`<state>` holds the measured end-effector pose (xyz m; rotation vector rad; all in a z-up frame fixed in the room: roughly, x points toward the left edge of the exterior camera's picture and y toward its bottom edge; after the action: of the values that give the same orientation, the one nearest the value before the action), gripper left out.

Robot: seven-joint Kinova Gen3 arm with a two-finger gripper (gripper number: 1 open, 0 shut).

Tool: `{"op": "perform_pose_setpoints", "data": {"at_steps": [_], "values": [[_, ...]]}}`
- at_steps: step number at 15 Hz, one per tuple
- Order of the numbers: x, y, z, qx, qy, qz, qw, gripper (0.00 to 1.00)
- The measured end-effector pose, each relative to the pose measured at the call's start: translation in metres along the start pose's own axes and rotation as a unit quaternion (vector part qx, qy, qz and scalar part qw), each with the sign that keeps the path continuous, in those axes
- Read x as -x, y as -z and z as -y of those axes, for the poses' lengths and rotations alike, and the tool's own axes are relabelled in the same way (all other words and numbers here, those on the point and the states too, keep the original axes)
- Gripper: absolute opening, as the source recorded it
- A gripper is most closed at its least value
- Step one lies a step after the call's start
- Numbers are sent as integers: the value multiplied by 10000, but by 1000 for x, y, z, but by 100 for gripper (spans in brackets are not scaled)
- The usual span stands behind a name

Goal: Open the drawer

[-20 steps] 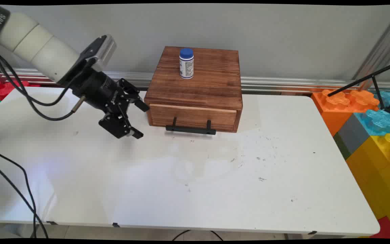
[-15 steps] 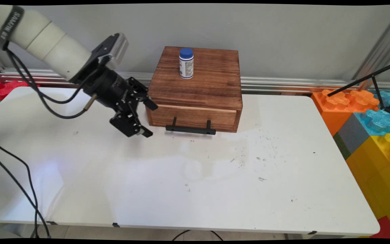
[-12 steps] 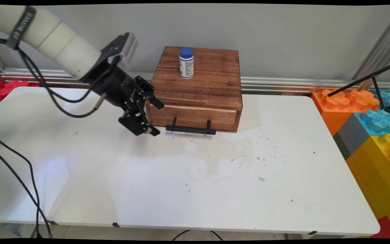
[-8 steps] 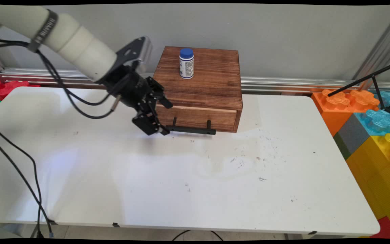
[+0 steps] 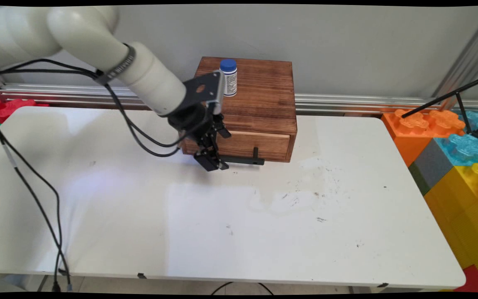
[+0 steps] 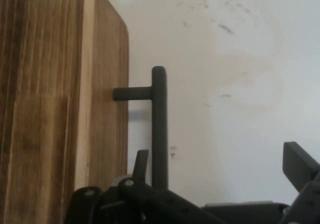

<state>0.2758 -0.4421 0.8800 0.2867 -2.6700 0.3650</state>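
Black handle (image 5: 243, 159) on the wooden drawer (image 5: 247, 143), frame centre, sits between the spread fingers of the gripper (image 5: 218, 150), seemingly untouched; a bottle (image 5: 229, 77) stands above.

I see a box (image 5: 259, 104) of brown wood with visible grain, matt; its drawer front (image 6: 102, 104) has a paler edge. The handle (image 6: 159, 129) looks like matt black metal. The white table (image 5: 264, 232) is smooth, slightly glossy, with dark scuffs.
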Motion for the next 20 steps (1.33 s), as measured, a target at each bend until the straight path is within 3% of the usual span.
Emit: {"op": "perform_pose_setpoints", "data": {"at_steps": [9,20], "values": [[-1,-70,5,-96,-62,430,9990,100],[4,-116,3,-104,34,571,9983,100]]}}
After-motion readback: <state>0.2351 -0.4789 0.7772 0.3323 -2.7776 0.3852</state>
